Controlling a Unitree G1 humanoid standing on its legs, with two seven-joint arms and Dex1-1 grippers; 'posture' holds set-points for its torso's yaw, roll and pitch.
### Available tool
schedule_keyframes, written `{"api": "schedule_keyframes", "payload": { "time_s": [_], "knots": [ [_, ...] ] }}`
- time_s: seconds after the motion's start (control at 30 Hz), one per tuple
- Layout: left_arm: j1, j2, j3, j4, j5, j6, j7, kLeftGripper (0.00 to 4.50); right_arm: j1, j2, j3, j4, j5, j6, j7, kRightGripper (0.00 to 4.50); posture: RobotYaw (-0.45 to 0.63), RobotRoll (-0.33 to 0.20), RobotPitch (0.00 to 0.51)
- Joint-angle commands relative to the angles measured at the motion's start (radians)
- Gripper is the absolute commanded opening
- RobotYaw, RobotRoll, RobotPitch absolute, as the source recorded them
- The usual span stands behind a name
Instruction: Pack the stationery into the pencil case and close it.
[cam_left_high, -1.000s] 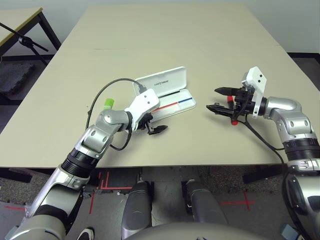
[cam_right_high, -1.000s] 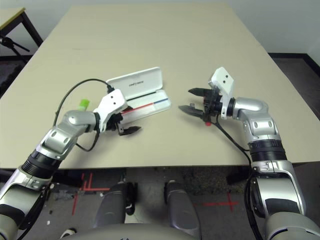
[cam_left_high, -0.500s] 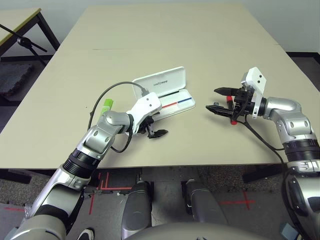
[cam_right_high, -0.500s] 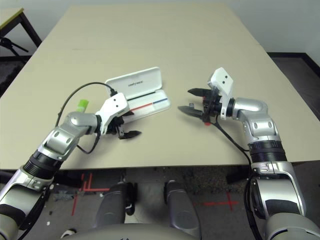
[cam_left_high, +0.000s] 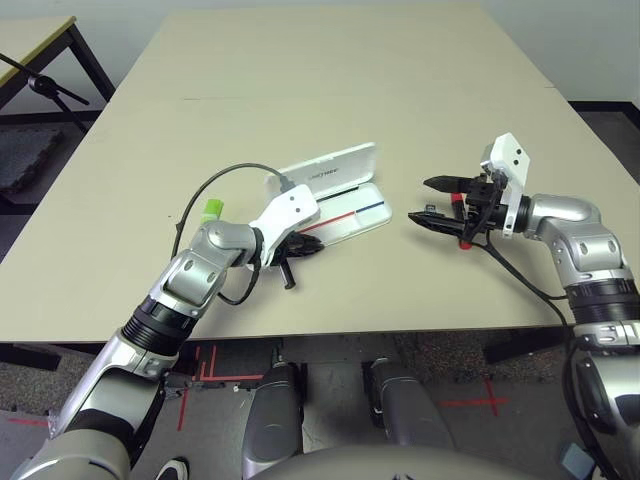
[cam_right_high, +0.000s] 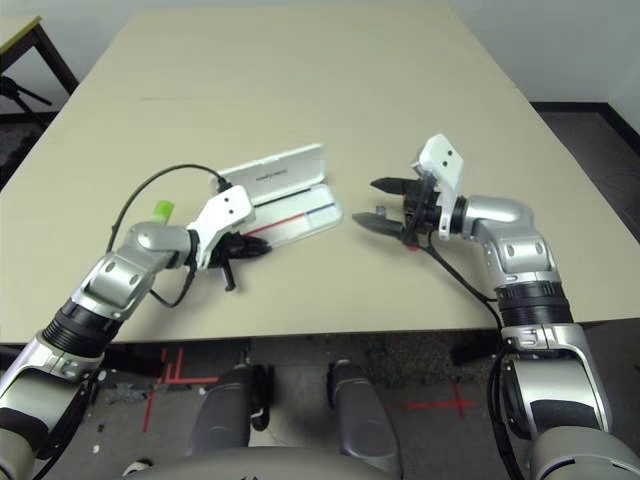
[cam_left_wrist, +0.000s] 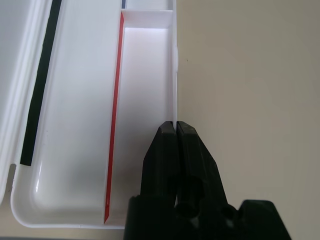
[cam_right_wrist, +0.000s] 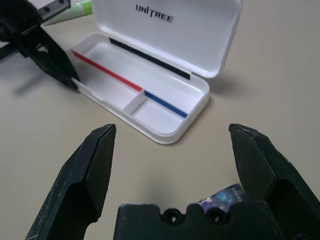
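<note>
The white pencil case (cam_right_wrist: 117, 62) is the largest thing, lid up, at the middle of the tabletop (cam_left_high: 320, 80); its thin plastic should be light and stiff, a little slick, with the hinge its weak spot. My left hand (cam_left_wrist: 176, 123) is clenched, tips pinching the near wall toward its left end, a sound hold if I squeeze gently. My right hand (cam_right_wrist: 172, 126) is spread, holding nothing. The red marker (cam_left_high: 466, 244) lies under it at right: rigid, light and apt to roll, so I'd take it across the middle of the barrel. The green highlighter (cam_left_high: 212, 209), at left, probably wants that same mid-barrel grip. Smallest is the dark shiny block (cam_right_wrist: 222, 198) by my right hand, likely hard and slippery, best pinched squarely by opposite sides.
</note>
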Motion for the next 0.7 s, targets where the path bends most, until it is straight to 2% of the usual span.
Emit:
{"api": "schedule_keyframes", "payload": {
  "time_s": [0.03,0.2,0.4,0.7],
  "knots": [
    [-0.005,0.048,-0.020,-0.051,0.011,-0.047,-0.066,0.03,0.022,-0.034,0.021,-0.048,0.018,0.036,0.041,4.50,-0.06,0.000,0.138],
    [0.015,0.122,-0.024,-0.072,0.013,-0.146,-0.157,0.03,0.037,-0.064,0.043,-0.086,0.026,0.072,0.084,4.50,-0.05,0.000,0.139],
    [0.040,0.173,-0.013,-0.083,0.000,-0.225,-0.235,0.03,0.055,-0.090,0.066,-0.131,0.035,0.104,0.114,4.50,-0.06,0.000,0.138],
    [0.086,0.175,0.008,-0.107,-0.014,-0.217,-0.252,0.03,0.068,-0.109,0.081,-0.151,0.035,0.107,0.124,4.50,-0.06,0.000,0.133]
  ]
}}
